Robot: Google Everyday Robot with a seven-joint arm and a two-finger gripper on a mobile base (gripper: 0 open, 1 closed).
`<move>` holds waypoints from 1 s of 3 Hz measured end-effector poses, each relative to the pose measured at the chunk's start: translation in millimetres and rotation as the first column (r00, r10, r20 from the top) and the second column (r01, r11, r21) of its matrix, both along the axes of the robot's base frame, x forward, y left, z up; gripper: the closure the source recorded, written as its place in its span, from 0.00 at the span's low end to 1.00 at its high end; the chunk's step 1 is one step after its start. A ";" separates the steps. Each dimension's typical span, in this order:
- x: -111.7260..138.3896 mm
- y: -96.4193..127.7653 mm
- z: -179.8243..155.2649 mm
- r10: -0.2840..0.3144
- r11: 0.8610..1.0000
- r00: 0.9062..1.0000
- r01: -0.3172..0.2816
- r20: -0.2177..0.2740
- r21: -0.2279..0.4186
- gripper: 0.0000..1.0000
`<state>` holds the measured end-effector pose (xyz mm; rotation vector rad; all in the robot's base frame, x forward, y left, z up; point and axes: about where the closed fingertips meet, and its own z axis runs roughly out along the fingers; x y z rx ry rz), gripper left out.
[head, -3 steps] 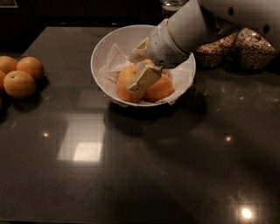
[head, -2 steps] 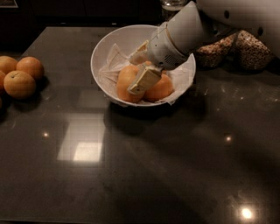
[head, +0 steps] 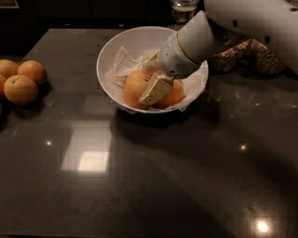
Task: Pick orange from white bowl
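The white bowl [head: 106, 52], lined with crumpled white paper [head: 122, 69], stands at the back middle of the dark table. Two oranges lie in it side by side: one on the left [head: 134, 86] and one on the right [head: 173, 96]. My gripper [head: 156, 89] reaches down into the bowl from the upper right. Its cream tip lies across the seam between the two oranges and touches them. The white arm [head: 200, 39] covers the bowl's far right rim.
Several loose oranges [head: 21, 88] lie at the table's left edge. A glass [head: 184, 9] stands behind the bowl. Jars of speckled grain [head: 258, 56] stand at the back right behind the arm. The glossy dark tabletop [head: 149, 176] stretches in front.
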<state>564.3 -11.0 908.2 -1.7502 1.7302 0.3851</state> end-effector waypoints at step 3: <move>-2.9 22.7 -15.3 0.046 0.999 0.998 -0.047 -0.032 -0.011 0.39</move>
